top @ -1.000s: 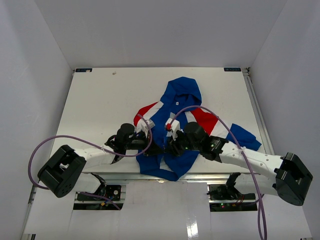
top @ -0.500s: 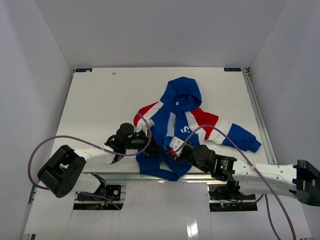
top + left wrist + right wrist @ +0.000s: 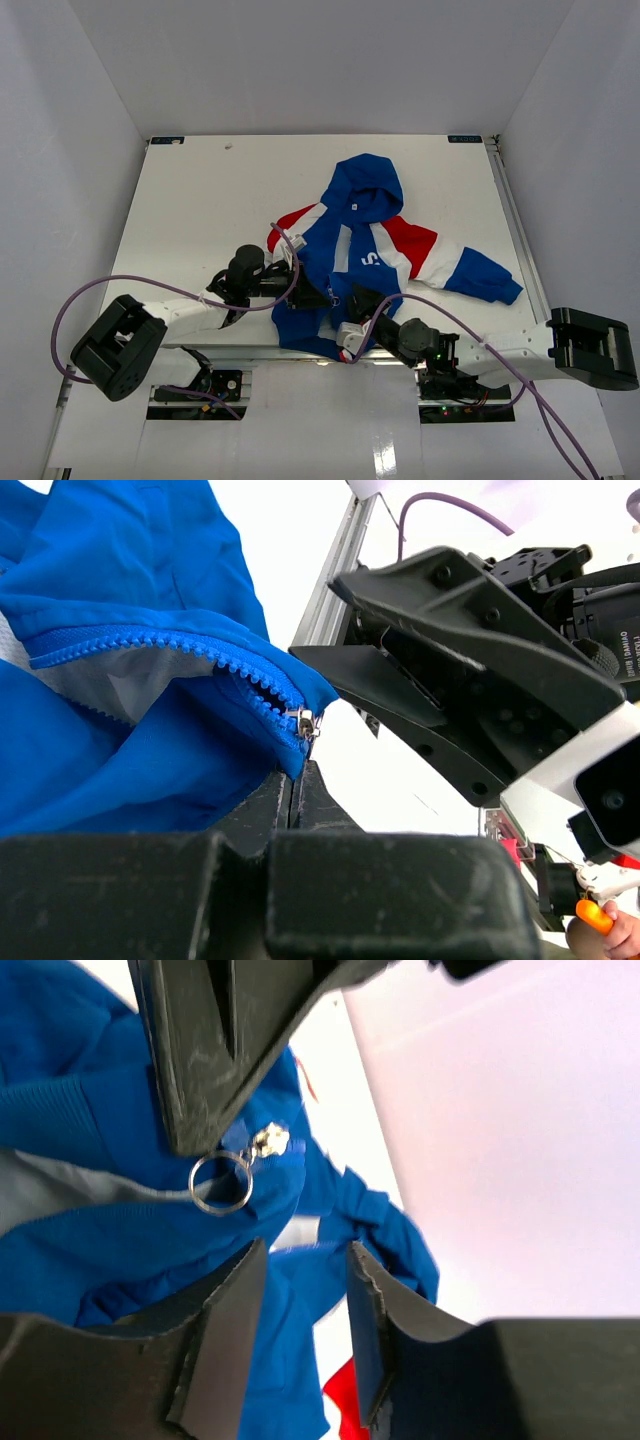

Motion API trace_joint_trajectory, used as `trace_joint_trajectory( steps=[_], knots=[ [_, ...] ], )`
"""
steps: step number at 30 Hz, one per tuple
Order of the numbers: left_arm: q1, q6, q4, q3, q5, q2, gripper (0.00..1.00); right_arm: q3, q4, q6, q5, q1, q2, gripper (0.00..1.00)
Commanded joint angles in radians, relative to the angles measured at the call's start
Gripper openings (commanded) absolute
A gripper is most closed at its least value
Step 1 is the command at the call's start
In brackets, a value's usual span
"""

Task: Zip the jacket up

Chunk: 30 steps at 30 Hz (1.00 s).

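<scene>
Jacket [image 3: 365, 240] lengthwise near-to-far, hood [image 3: 366, 181] at far end

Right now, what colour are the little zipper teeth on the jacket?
The zipper teeth are bright blue, like the jacket around them. The left wrist view shows them best.

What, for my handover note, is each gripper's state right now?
Left gripper: shut on the jacket hem, beside the zipper slider.
Right gripper: open, nothing between its jaws; the zipper pull ring lies just beyond them.
</scene>
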<state>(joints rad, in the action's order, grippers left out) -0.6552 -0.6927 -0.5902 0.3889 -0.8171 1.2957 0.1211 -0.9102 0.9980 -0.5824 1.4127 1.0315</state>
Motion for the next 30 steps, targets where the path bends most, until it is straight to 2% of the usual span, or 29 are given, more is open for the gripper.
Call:
trace_joint_trajectory(
  steps=[1, 5, 11, 30],
  knots=[
    [0.006, -0.015, -0.046, 0.024, -0.039, -0.01, 0.0, 0.002, -0.178, 0.111, 0.034, 0.027, 0.032, 0.42],
    [0.007, -0.01, -0.046, 0.02, -0.039, -0.008, 0.0, 0.02, -0.104, 0.105, 0.053, 0.043, 0.045, 0.41],
    [0.006, -0.001, -0.028, 0.024, -0.033, -0.012, 0.0, 0.023, -0.101, 0.136, -0.014, 0.093, 0.09, 0.42],
    [0.006, -0.007, -0.035, 0.025, -0.045, 0.007, 0.0, 0.026, -0.255, 0.239, -0.066, 0.145, 0.19, 0.43]
  ],
)
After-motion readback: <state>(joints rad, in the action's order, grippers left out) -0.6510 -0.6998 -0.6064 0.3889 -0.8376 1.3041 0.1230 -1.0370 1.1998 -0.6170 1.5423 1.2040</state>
